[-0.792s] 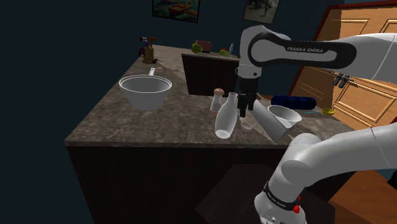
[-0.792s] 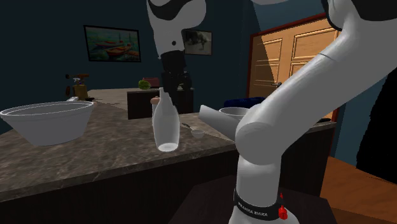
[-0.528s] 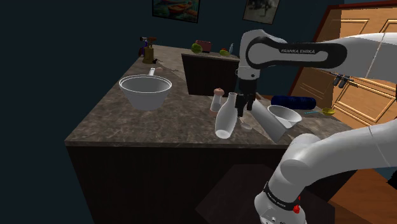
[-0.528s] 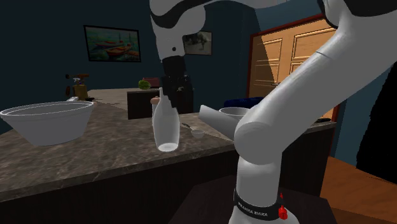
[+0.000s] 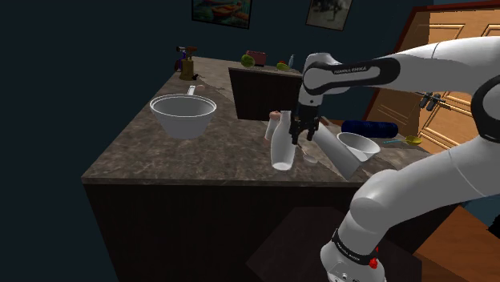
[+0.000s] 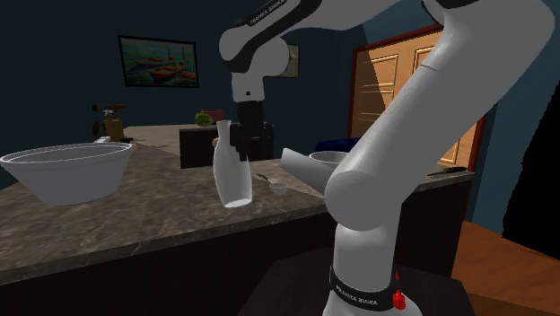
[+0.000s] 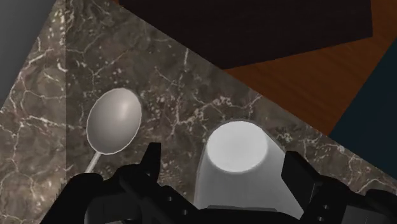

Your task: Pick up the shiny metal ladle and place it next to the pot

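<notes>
Your counter: dark brown veined stone. A wide pale pot sits toward the shoulder view's left. A dark box stands at the back. A grey ladle lies flat near the front edge, beside a tipped white cup.

The ladle is grey with a dull shine: an oval bowl facing up and a thin handle. It lies flat on the marble counter. The pot is pale, wide and bowl-shaped, with a small handle on its far side. It stands upright on the same counter, well apart from the ladle, toward the shoulder view's left.
</notes>
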